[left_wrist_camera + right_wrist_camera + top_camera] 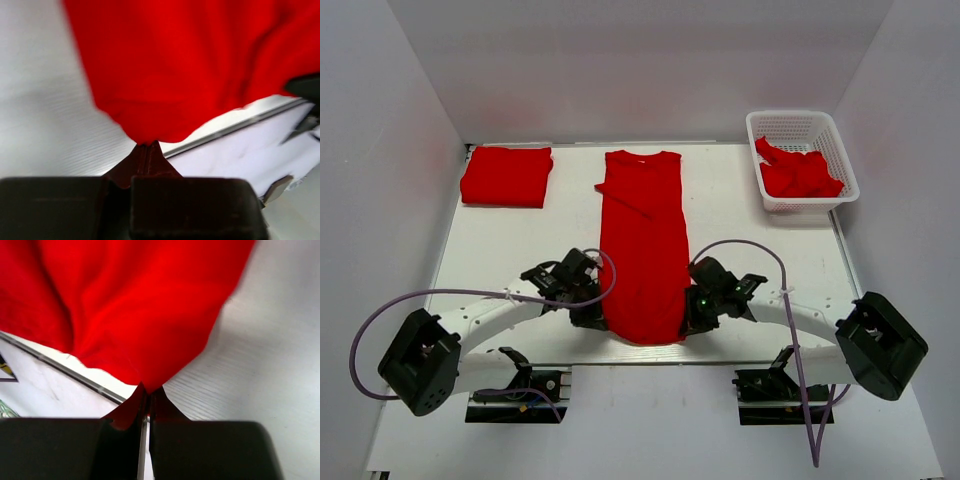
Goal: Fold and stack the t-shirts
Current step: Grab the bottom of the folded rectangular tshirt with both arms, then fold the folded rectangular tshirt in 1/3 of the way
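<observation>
1. Done: one folded t-shirt [506, 176] lies upper left of frame
2. In hand: centre t-shirt [642, 250], sleeves folded in to a long strip; left gripper [592, 312] and right gripper [694, 312] each pinched tight on a lower hem corner
3. Left: cross folds, stacking; crumpled shirts [802, 175] wait in basket [790, 116], upper right

1. The left gripper [147, 146] is seen at bottom centre, its jaws pressed together and pinched on the lowest point of the red t-shirt [190, 65].
2. The upper frame is filled by the t-shirt; soft folds are visible, and the cloth is blurred.
3. The white tabletop [45, 115] is seen left of the cloth.
4. A thin metal strip [235, 130] is seen running diagonally from near the jaw tips up to the right, with a paler surface beyond it.
5. A dark shape [306, 87] is cut off at the right edge, just below the cloth; it cannot be identified.
</observation>
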Robot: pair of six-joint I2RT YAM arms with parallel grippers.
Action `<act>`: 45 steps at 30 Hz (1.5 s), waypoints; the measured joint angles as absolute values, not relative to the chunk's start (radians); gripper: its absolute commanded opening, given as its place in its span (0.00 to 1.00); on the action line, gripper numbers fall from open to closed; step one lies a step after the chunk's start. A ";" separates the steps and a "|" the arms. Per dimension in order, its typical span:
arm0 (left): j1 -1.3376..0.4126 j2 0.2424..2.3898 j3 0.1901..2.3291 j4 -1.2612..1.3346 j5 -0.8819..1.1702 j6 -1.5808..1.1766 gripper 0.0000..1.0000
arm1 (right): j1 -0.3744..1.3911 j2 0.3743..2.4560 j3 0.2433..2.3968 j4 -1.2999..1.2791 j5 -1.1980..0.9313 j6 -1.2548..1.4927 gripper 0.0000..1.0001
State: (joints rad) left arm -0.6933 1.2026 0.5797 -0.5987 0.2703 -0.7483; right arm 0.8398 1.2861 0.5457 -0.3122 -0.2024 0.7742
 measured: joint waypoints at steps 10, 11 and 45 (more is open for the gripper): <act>-0.680 1.307 0.867 -0.687 0.191 -0.722 0.00 | 0.827 1.271 0.714 -0.361 -0.106 0.725 0.00; -0.676 1.333 0.897 -0.700 0.173 -0.722 0.00 | 0.820 1.280 0.739 -0.373 -0.093 0.718 0.00; -0.462 1.798 1.489 -0.738 -0.117 -0.564 0.00 | 0.525 1.739 1.299 -0.469 -0.088 0.462 0.00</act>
